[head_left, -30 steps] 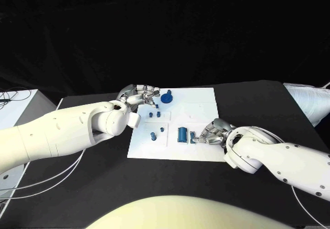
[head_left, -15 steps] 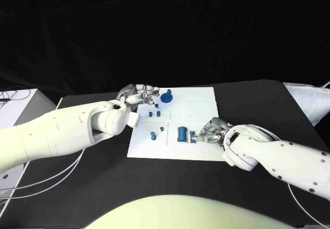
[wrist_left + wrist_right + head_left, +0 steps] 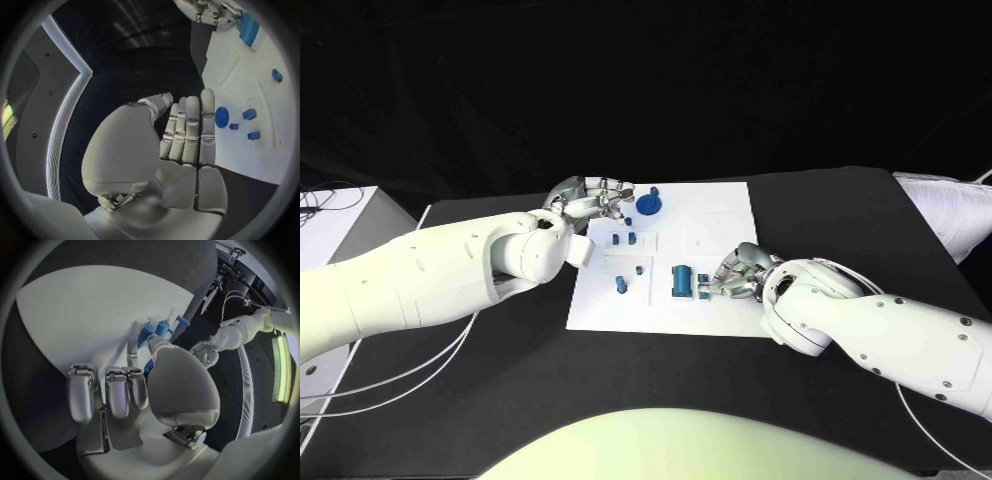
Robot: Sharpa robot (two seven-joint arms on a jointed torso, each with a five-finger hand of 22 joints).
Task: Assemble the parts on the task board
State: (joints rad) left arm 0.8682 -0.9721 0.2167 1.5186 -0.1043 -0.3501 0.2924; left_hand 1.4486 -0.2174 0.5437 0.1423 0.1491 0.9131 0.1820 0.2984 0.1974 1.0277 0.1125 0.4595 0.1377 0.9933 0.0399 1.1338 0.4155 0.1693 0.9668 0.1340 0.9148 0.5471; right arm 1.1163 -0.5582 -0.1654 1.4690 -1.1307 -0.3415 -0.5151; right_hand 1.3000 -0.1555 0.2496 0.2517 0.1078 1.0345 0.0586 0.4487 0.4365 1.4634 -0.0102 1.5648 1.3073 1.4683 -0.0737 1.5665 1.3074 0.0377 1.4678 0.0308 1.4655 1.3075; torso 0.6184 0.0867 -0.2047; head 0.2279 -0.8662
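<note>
White rectangular task board (image 3: 704, 215) sits mid-frame on the black table (image 3: 848, 220) in the head view. On it: a round dark-blue knob-shaped part (image 3: 649, 207) at the upper left corner, two small blue blocks (image 3: 622, 240) just below it, two short blue pegs (image 3: 627, 278) standing at left centre, and a larger blue cylinder part (image 3: 682, 281) lying lower centre.

Left silver hand (image 3: 593, 199) is at the board's upper left edge, just beside the knob. In the left wrist view its fingers (image 3: 187, 131) are straight and side by side, holding nothing.

Right silver hand (image 3: 738, 274) is at the board's lower right, fingers curled, right next to the cylinder part. Right wrist view has small blue pieces (image 3: 156, 330) at its fingertips; can't tell whether it actually grips one.
</note>
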